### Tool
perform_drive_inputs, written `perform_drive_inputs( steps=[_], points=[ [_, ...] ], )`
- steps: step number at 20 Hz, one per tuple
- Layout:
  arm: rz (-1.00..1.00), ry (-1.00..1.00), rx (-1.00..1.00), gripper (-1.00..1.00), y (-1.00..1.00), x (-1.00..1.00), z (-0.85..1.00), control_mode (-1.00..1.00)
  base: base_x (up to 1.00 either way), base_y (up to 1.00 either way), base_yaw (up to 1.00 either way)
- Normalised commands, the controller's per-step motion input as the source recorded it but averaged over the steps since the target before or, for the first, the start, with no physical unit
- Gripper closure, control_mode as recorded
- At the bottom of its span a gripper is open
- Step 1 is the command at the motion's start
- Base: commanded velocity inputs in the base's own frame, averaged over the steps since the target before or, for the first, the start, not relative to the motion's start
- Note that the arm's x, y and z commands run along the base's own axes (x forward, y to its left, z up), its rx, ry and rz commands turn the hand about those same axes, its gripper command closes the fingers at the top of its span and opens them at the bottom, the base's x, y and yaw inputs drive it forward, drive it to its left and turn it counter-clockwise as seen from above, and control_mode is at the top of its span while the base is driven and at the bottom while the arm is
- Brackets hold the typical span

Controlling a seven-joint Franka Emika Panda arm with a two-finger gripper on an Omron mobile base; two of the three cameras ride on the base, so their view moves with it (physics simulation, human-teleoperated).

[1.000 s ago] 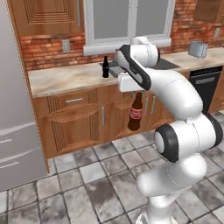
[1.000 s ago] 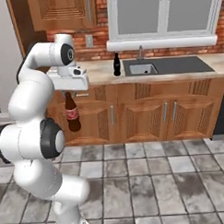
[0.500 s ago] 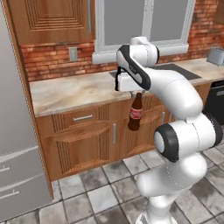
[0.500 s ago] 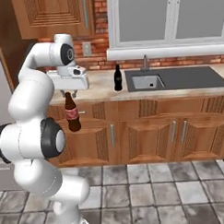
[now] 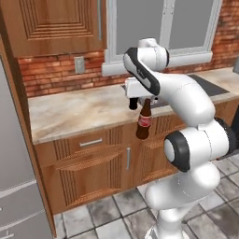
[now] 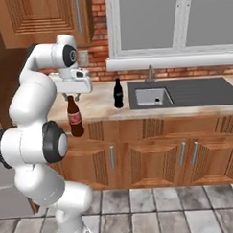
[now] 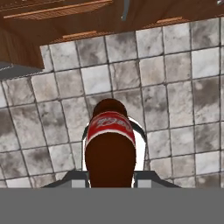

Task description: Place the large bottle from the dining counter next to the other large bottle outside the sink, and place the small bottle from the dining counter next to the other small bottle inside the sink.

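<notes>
The claw (image 6: pixel 71 97) grips a brown bottle with a red label (image 6: pixel 75 118) by its neck — the bottle hangs upright off the front edge of the tabletop (image 6: pixel 103 107), in front of the cabinet doors and above the tiled floor (image 7: pixel 166 83). In the left base view the same bottle (image 5: pixel 144 121) dangles below the claw (image 5: pixel 141 100), just past the tabletop's (image 5: pixel 74 112) front edge. The hand view looks straight down the bottle (image 7: pixel 109 144), its red label wrapped around the body over the grey tiles. Farther along the tabletop, a dark bottle (image 6: pixel 118 93) stands upright just beside the left rim of the sink (image 6: pixel 141 91) — outside the basin.
</notes>
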Motion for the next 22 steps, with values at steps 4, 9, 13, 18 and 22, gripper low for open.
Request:
perform_drive_inputs(
  steps=[4,9,13,18,22],
  points=[
    [0.00,0.00,0.00,1.00,0.00,0.00,0.00,1.00,0.82,-0.12,0.03],
    [0.00,0.00,0.00,1.00,0.00,0.00,0.00,1.00,0.65,0.00,0.09],
    [0.00,0.00,0.00,1.00,0.00,0.00,0.00,1.00,0.64,-0.06,0.10],
    [0.00,0.00,0.00,1.00,0.00,0.00,0.00,1.00,0.65,-0.23,0.04],
    [0.00,0.00,0.00,1.00,0.00,0.00,0.00,1.00,0.36,-0.28,0.00]
  ],
)
